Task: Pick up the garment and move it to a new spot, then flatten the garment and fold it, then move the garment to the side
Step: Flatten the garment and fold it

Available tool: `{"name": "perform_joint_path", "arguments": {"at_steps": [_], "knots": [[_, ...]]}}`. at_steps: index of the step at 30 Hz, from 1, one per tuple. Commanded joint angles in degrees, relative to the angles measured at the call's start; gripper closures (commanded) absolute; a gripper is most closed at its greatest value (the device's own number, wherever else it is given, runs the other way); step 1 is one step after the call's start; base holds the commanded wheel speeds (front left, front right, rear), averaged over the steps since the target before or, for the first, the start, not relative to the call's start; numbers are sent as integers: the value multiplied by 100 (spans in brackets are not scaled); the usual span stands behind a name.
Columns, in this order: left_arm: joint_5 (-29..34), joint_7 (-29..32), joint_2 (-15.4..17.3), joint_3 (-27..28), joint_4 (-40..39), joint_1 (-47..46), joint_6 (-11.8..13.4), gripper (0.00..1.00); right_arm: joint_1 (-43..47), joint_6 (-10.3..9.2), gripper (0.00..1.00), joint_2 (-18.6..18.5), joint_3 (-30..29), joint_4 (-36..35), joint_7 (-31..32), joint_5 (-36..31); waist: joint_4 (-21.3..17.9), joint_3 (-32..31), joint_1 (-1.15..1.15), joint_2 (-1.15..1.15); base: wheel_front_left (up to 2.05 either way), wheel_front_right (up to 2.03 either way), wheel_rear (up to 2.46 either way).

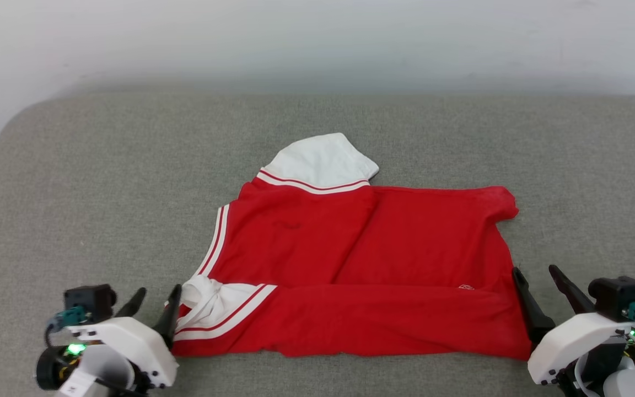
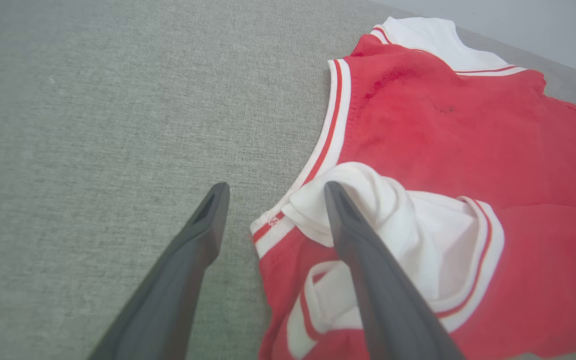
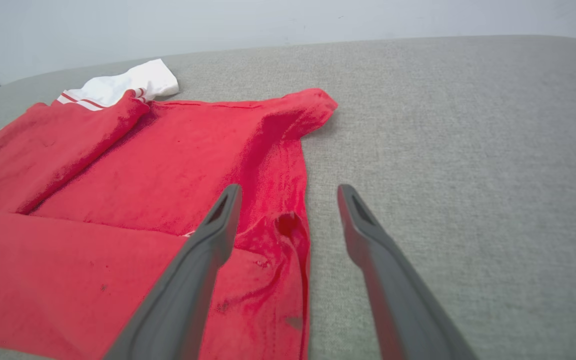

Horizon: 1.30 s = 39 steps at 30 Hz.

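Note:
The garment (image 1: pixel 350 264) (image 2: pixel 468 150) (image 3: pixel 133 170), a red jersey with white sleeves and striped trim, lies on the grey cushion with its near edge folded up over the body; no lettering shows. My left gripper (image 1: pixel 156 303) (image 2: pixel 273 197) stands open at the garment's left end, one finger over the bunched white sleeve (image 2: pixel 398 220), the other over bare cushion. At the garment's right end my right gripper (image 1: pixel 537 278) (image 3: pixel 288 197) is open too, straddling the red edge, with nothing gripped.
The grey fabric cushion (image 1: pixel 102 182) stretches wide on all sides of the garment, with a rounded far-left corner. A pale wall (image 1: pixel 317 38) runs behind its far edge.

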Motion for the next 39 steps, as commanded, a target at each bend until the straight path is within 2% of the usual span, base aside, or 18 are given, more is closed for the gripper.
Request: {"name": "perform_joint_path", "arguments": {"at_steps": [1,4,5,10,15,21,30,32,33,34,39], "knots": [[-49,-15,64,51,-56,41,27,0,64,-3,0,32,-25,-43,-41,-29,-23,-79,0,0,0,0,0],[-116,240,270,124,-290,171,90,0,223,-3,0,114,-135,-274,-64,-98,-62,-195,0,0,0,0,0],[-241,713,561,185,-657,230,102,0,377,-3,0,211,-250,-569,2,-201,-89,-256,0,0,0,0,0],[-746,2067,1070,153,-1394,373,-49,0,595,-3,0,380,-402,-1039,209,-351,-163,-272,0,0,0,0,0],[-1321,3233,1399,208,-1954,584,132,0,646,-3,0,495,-414,-1308,361,-396,-295,-170,0,0,0,0,0],[-1656,3758,1443,183,-2140,754,319,0,590,-3,0,572,-423,-1442,403,-380,-438,57,0,0,0,0,0],[-1626,3790,1134,-73,-1428,454,205,0,471,-3,0,617,-465,-1453,465,-315,-555,368,0,0,0,0,0],[-1661,3860,1025,-180,-1241,414,129,58,460,-3,0,579,-498,-1429,520,-301,-574,392,0,0,0,0,0],[-1692,3902,978,-229,-1164,403,99,90,459,-3,0,563,-515,-1434,553,-283,-583,397,0,0,0,0,0],[-1753,3924,904,-253,-1094,395,66,100,465,-3,0,549,-538,-1438,596,-266,-590,398,0,0,0,0,0],[-1742,3854,881,-288,-963,330,-66,100,568,-3,0,492,-770,-1400,1147,-141,-589,336,0,0,0,0,0]]}}
